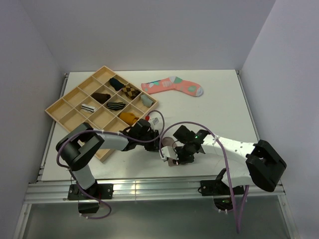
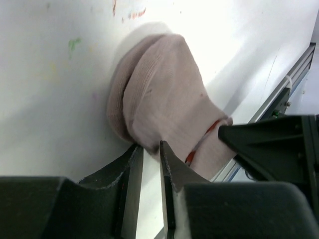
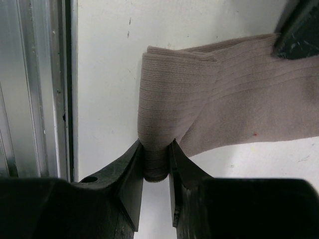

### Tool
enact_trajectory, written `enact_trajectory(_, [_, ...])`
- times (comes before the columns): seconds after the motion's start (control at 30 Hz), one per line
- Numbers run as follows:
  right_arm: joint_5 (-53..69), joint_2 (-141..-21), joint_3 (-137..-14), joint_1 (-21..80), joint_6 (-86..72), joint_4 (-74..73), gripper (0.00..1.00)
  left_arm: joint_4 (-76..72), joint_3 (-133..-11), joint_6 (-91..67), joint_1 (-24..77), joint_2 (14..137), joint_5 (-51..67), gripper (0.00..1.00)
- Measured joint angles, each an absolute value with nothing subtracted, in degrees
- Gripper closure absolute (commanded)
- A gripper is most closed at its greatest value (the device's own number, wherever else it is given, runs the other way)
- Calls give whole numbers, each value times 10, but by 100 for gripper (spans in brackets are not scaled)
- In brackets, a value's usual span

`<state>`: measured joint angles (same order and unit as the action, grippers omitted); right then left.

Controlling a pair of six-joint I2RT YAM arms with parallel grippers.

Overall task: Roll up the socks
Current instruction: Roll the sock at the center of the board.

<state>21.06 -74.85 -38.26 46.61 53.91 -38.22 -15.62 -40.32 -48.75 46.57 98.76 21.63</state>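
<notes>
The taupe-brown sock (image 1: 168,144) (image 2: 164,94) lies bunched near the table's front edge, its red-striped cuff (image 2: 204,137) showing. My right gripper (image 1: 173,154) (image 3: 157,147) is shut on a folded edge of this sock (image 3: 224,99); the fabric is squeezed between both fingers. My left gripper (image 1: 158,142) (image 2: 149,147) sits at the sock's other side. Its jaws stand narrowly apart, with bare table showing between them and the fabric only touching the fingertips. The white ankle sock is not on the table by the grippers.
A wooden compartment tray (image 1: 60,107) with several rolled socks stands at the back left. A coral-pink patterned sock (image 1: 172,85) lies flat at the back centre. The aluminium rail (image 3: 40,99) of the table's front edge runs close to both grippers.
</notes>
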Motion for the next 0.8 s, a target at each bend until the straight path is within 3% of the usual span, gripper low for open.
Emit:
enact_trajectory(0.17, [210,-760,-394,466,541,-396,86,-155,-443,-487,466,1024,220,81])
enact_trajectory(0.3, [215,-781,-413,465,549,-422,86,-151,-472,-488,464,1050,223,92])
enact_trajectory(0.4, [227,-822,-447,457,557,-455,86,-149,-484,-488,461,1060,229,94])
enact_trajectory(0.67, [312,-952,-551,371,592,-560,86,-174,-472,-493,455,1060,232,89])
enact_trajectory(0.77, [336,-1003,-592,332,604,-603,86,-213,-451,-501,452,1060,233,84])
enact_trajectory(0.8, [342,-1019,-604,324,606,-616,86,-230,-442,-506,451,1060,234,77])
